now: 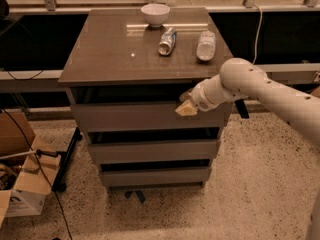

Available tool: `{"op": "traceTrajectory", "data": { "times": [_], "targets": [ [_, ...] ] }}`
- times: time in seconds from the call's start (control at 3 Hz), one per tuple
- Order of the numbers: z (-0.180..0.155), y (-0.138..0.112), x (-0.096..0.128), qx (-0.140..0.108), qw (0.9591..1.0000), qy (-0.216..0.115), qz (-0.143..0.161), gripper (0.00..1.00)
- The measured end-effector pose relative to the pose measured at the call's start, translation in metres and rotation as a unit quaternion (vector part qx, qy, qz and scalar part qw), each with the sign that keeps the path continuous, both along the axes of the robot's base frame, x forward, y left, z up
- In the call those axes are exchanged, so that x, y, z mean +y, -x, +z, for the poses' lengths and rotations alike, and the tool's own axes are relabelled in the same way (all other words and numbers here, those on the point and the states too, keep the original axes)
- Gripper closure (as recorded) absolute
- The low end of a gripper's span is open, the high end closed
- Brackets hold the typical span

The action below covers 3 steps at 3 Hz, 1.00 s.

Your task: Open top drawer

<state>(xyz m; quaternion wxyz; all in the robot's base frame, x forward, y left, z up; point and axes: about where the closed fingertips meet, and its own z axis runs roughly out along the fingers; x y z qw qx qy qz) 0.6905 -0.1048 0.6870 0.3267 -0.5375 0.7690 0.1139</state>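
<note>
tan gripper [187, 108] at rim of top drawer [125, 117]; inside dark.

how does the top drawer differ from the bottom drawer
The top drawer front looks wider and taller than the bottom drawer front. The gripper sits at the top drawer's upper right edge; nothing touches the bottom drawer's front. Both are plain, handleless, grey-brown.
</note>
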Motion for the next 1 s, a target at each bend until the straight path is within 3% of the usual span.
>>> {"op": "traceTrajectory", "data": {
  "times": [0.33, 0.67, 1.0],
  "targets": [
    [0.0081, 0.0, 0.0, 0.0, 1.0, 0.0, 0.0, 0.23],
    [0.0084, 0.0, 0.0001, 0.0, 1.0, 0.0, 0.0, 0.01],
    [-0.0012, 0.0006, 0.0038, 0.007, 1.0, -0.003, 0.0, 0.0]
  ]
}}
